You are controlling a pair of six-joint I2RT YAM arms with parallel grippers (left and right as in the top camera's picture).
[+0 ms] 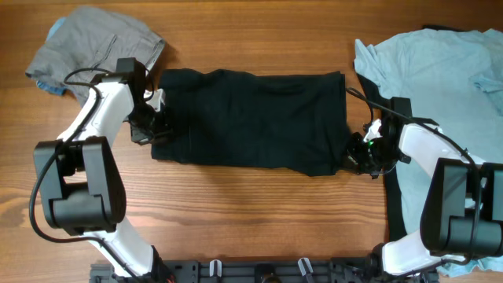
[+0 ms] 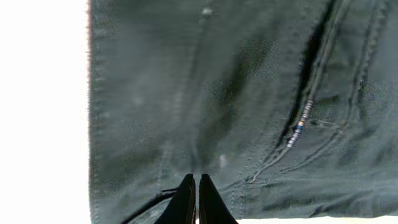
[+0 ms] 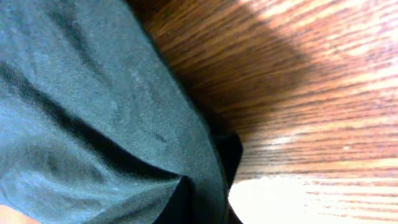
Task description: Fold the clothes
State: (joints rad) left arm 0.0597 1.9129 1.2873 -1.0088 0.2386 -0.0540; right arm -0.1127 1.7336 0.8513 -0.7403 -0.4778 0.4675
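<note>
A black garment (image 1: 251, 118) lies folded into a wide rectangle in the middle of the wooden table. My left gripper (image 1: 157, 126) is at its left edge; in the left wrist view the fingers (image 2: 198, 182) are pressed together on the dark fabric (image 2: 217, 93), with seams and a small tag showing. My right gripper (image 1: 354, 155) is at the garment's lower right corner; in the right wrist view the dark fabric (image 3: 74, 124) drapes over the finger (image 3: 199, 199) and the corner is pinched.
A grey garment (image 1: 94, 43) lies bunched at the back left. A light blue shirt (image 1: 440, 79) is spread at the right over a dark cloth (image 1: 393, 212). Bare wood (image 1: 259, 220) lies in front of the black garment.
</note>
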